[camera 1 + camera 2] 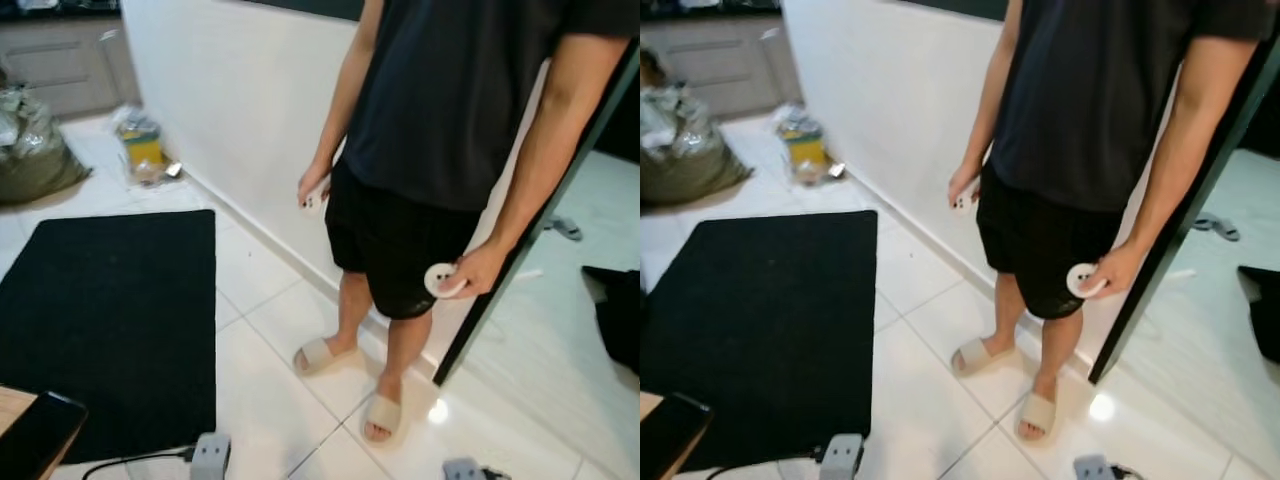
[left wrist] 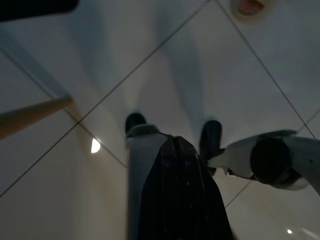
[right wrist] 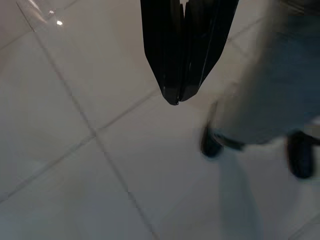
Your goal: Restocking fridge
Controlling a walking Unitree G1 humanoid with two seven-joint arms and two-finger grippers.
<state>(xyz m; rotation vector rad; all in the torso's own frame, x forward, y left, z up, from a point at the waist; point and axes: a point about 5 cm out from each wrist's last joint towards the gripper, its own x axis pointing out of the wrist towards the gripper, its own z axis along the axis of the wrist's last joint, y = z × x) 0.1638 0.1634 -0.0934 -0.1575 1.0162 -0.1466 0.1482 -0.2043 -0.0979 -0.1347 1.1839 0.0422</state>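
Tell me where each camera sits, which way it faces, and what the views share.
Left eye view: on the head, looking down at a black mat, white tiles and a person holding white controllers.
Right eye view: same scene, shifted slightly.
Left wrist view: on the hanging left arm, facing the tiled floor past the shut left tool.
Right wrist view: facing the floor past the shut right tool.
Both wrist views share the robot's own feet.

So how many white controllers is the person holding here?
2. One controller is in the hand next to the white wall; the other controller, round, is in the hand by the dark door frame. Parts of both are covered by fingers.
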